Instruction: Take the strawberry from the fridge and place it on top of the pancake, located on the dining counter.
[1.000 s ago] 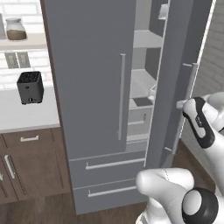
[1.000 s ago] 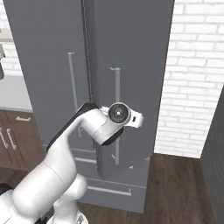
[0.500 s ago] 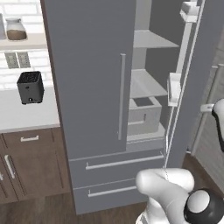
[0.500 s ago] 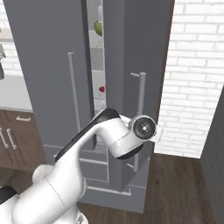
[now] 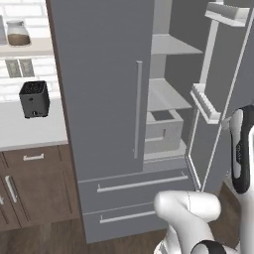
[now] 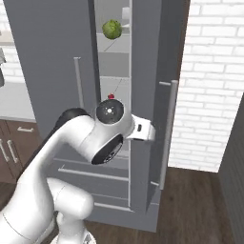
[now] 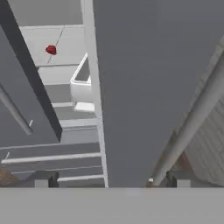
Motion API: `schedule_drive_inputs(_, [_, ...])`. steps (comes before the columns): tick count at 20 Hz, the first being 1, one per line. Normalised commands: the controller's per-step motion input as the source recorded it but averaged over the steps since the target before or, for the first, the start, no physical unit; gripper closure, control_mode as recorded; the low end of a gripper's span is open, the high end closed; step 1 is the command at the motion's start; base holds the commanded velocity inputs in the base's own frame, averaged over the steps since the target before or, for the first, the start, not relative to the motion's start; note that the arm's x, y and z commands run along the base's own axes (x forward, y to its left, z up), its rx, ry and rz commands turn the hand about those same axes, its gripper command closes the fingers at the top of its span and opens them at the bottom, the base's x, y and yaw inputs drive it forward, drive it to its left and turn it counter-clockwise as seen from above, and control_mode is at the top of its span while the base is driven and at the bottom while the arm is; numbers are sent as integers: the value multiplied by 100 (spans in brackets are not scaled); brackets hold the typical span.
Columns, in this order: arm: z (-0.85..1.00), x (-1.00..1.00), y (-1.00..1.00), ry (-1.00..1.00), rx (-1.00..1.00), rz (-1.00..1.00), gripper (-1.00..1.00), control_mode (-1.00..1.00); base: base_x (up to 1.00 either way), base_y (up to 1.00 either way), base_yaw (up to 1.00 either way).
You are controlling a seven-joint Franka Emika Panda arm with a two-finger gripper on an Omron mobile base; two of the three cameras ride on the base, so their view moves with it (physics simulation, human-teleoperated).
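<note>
The grey fridge point(image 5: 101, 99) stands with its left door closed and its right door point(image 5: 218, 99) swung out. The tiny red strawberry point(image 6: 111, 96) lies on a pale inner shelf, and it also shows far off at the upper left of the hand view point(image 7: 51, 50). My gripper point(image 7: 113, 179) is open, fingertips point(image 7: 46, 178) wide apart, close to the right door's outer edge point(image 7: 131, 87). That door's bar handle point(image 7: 192, 118) runs down toward the gap between the fingers, and nothing is held. The pancake and the dining counter are out of view.
A green cabbage point(image 6: 112, 29) sits on an upper shelf. A grey bin point(image 5: 161, 130) stands on the lower shelf above two drawers point(image 5: 139, 183). A black toaster point(image 5: 34, 98) is on the wall counter point(image 5: 30, 131) to the left. A white brick wall point(image 6: 214, 71) stands to the right.
The right fridge door has swung further open, showing the shelves and the strawberry. My gripper has gone from shut on the door handle to open and has let go of it.
</note>
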Motion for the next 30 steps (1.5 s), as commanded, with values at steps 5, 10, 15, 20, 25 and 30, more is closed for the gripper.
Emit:
schedule_drive_inputs(5, [0,33,100,63,-63,0,-100,-100,0,0,0])
schedule_drive_inputs(10, [-1,96,49,79,-69,0,-100,-100,0,0,0])
schedule_drive_inputs(15, [-20,93,-13,39,-51,0,-100,-100,0,0,0])
schedule_drive_inputs(20, [-40,29,-78,7,-20,0,-100,-100,0,0,0])
schedule_drive_inputs(25, [-20,2,-73,1,-5,0,-100,-100,0,0,0])
schedule_drive_inputs(30, [-5,0,-46,0,0,0,-100,-100,0,0,0])
